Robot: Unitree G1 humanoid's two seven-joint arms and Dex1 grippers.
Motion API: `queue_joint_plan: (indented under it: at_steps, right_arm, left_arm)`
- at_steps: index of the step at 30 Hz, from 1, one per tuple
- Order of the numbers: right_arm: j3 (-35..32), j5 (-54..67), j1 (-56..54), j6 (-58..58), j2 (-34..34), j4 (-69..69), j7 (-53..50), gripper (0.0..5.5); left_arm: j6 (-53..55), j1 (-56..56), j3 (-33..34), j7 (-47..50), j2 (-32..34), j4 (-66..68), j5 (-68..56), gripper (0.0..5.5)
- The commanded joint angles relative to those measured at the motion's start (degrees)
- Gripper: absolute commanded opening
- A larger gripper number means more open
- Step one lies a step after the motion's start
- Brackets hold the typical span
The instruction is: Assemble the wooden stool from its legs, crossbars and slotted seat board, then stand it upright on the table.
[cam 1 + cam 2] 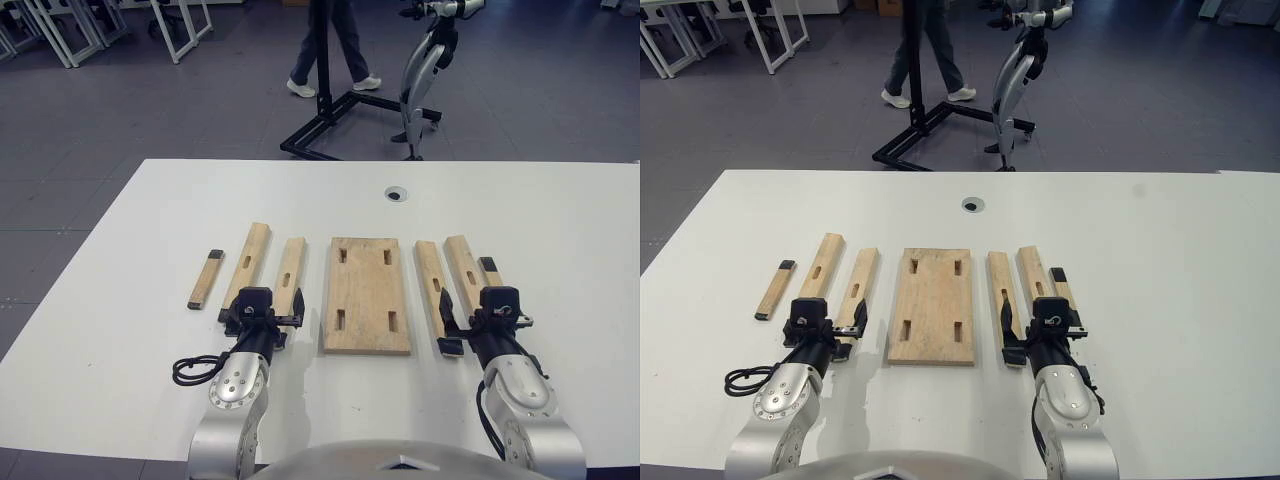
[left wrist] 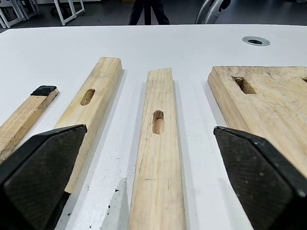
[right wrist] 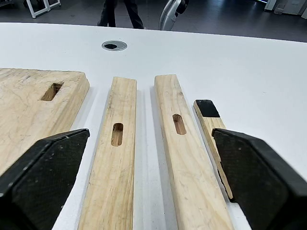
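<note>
The slotted seat board [image 1: 366, 295] lies flat in the middle of the white bench [image 1: 540, 210], its four slots facing up. To its left two slotted legs lie flat and side by side, the left inner leg [image 1: 290, 272] just beside the board and the left outer leg [image 1: 247, 264] next to it. A shorter left crossbar [image 1: 206, 278] with a black tip lies farther out. To the right of the board the layout mirrors this: the right inner leg [image 1: 432, 280], the right outer leg [image 1: 465, 268], and a black-tipped right crossbar [image 1: 490, 270] just beside that leg. The left fingers [image 2: 38, 177] are spread wide and hold nothing, low over the near ends of the left legs, with the left inner leg running between the pads. The right fingers [image 3: 254, 177] are likewise spread wide and empty at the near ends of the right legs, both of which lie between the pads. A round cable port [image 1: 398, 193] sits in the bench beyond the board.
</note>
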Motion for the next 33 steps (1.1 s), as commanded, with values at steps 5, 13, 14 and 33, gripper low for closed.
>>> queue_joint_plan:
  at_steps: [5, 13, 14, 33]
  right_arm:
    - [-0.1, -0.1, -0.5, 1.4, 0.0, -0.6, -0.2, 4.71]
    - [-0.1, -0.1, -0.7, 2.0, -0.2, -1.1, -0.1, 4.71]
    - [-0.1, -0.1, -0.8, 2.0, -0.2, -1.0, -0.1, 4.71]
    - [-0.8, 1.1, -1.8, 2.3, -0.4, 0.0, 1.0, 4.71]
  left_arm:
    - [1.4, -0.8, 0.0, 0.4, -0.1, -0.3, 0.4, 4.91]
    - [2.5, -0.7, -0.6, 0.5, 0.0, -1.2, 0.7, 4.91]
    - [2.6, -0.8, -0.6, 0.6, 0.0, -1.2, 0.7, 4.91]
    - [2.0, -0.5, -0.2, 1.0, -0.5, -0.8, 0.6, 4.91]
